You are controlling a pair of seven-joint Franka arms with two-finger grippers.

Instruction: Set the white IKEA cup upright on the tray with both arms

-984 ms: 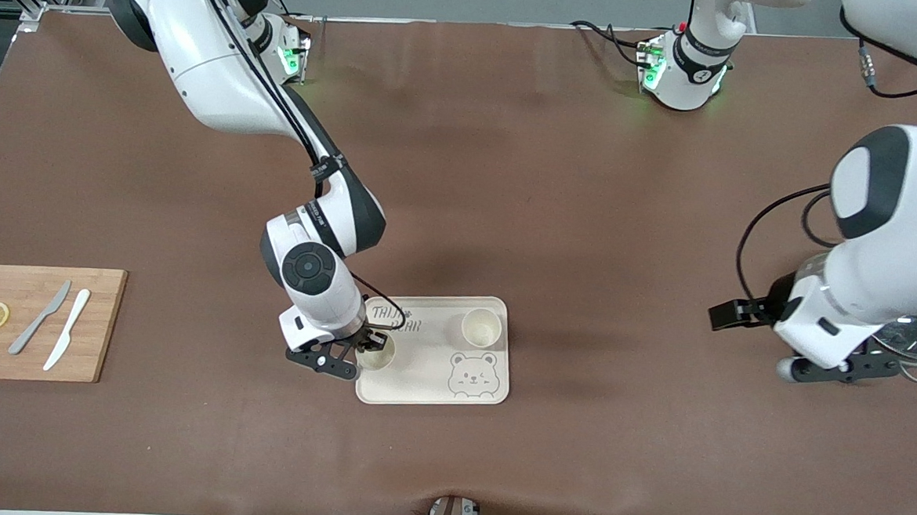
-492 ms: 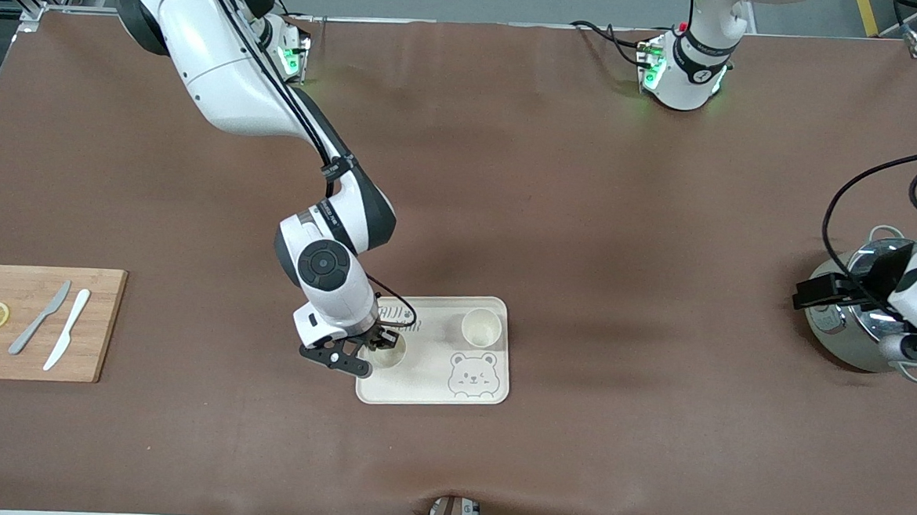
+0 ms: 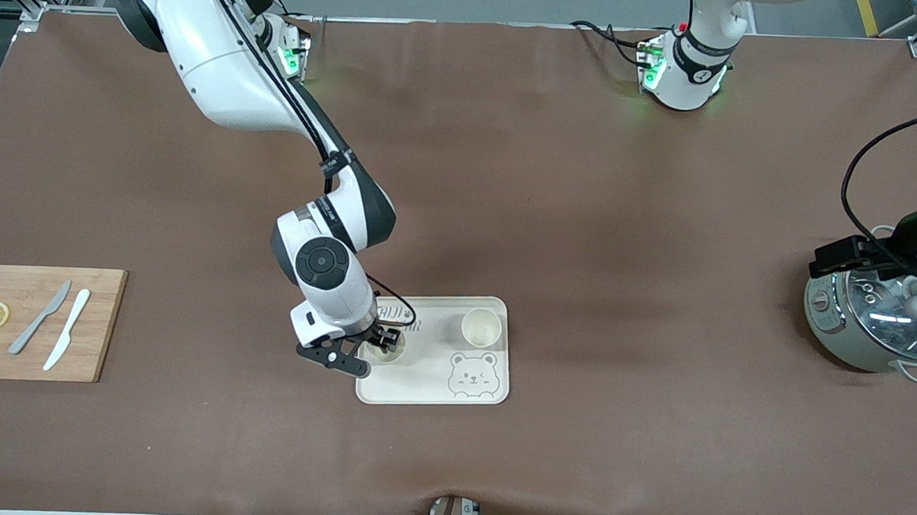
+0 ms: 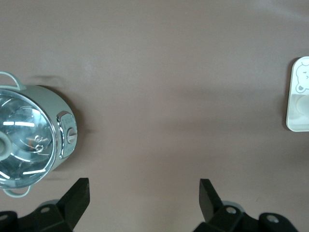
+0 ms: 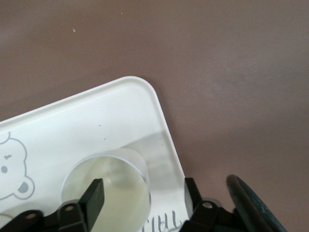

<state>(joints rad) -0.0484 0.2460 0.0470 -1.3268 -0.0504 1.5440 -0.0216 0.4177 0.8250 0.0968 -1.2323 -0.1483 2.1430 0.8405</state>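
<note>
Now the cup (image 3: 387, 346) stands upright on the tray (image 3: 491, 393), the right hand (image 5: 142, 193) spread open, one finger inside its rim. Likely light, stiff, slick; take it by the rim. Left hand (image 4: 144, 188) waits open beside the pot (image 4: 29, 137).

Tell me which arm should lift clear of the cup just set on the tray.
Right. The right gripper stands open around the upright cup on the tray, so it probably only needs to rise. The left gripper hangs open near the pot.
</note>
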